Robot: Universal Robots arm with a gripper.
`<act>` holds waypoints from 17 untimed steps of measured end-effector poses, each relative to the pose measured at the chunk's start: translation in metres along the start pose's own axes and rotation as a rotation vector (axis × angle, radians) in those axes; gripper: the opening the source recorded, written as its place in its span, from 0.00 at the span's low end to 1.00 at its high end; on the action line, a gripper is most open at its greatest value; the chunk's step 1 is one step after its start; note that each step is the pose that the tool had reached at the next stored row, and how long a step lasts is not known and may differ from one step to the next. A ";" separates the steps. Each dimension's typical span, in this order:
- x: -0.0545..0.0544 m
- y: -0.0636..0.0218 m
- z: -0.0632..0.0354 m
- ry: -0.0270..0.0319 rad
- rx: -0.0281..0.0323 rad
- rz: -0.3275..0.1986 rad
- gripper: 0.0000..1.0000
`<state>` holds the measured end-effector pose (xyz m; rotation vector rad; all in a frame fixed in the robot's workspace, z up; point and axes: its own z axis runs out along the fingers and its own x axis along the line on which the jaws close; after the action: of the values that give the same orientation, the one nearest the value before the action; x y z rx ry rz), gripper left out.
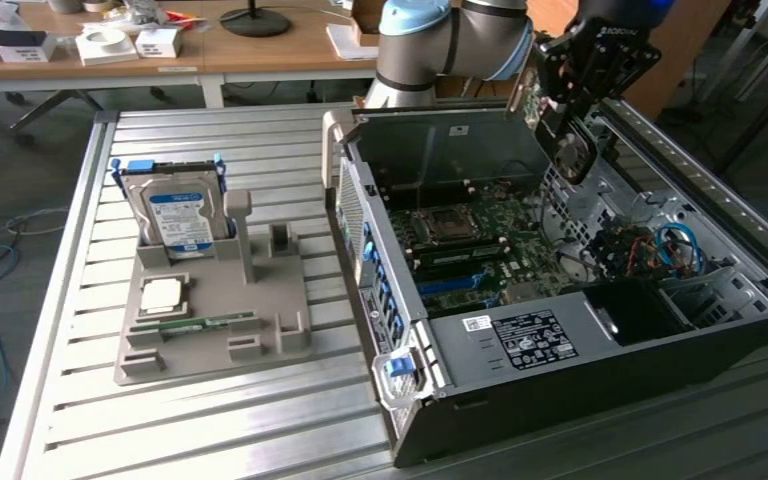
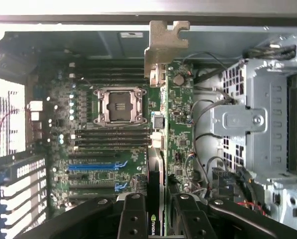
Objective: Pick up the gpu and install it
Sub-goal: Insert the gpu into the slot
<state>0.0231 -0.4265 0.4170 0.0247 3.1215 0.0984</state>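
Observation:
My gripper (image 1: 564, 108) hangs above the back right part of the open computer case (image 1: 531, 345) in the exterior view, shut on the gpu (image 1: 571, 150). The card is dark with a round fan and hangs on edge, clear of the motherboard (image 1: 478, 250). In the wrist view the gripper (image 2: 155, 211) clamps the gpu (image 2: 164, 47) edge-on between two black fingers (image 2: 132, 214). The card's metal bracket points away from the camera, toward the case wall. The blue expansion slots (image 2: 96, 167) lie on the board to the left of the card.
A grey fixture (image 1: 277, 335) on the slatted metal table holds a silver hard drive (image 1: 177, 215), a square processor chip (image 1: 164, 293) and a green memory stick (image 1: 197, 325). Inside the case are the processor socket (image 2: 121, 104), a metal drive cage (image 2: 267, 124) and loose cables (image 1: 664, 250).

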 end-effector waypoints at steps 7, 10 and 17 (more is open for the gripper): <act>0.000 -0.0001 0.0011 0.0080 -0.0023 -0.127 0.26; 0.000 -0.0001 0.0017 0.0115 -0.0032 -0.182 0.26; 0.000 -0.0002 0.0029 0.0196 -0.0054 -0.309 0.26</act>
<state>0.0231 -0.4265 0.4142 -0.4592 3.0976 0.1017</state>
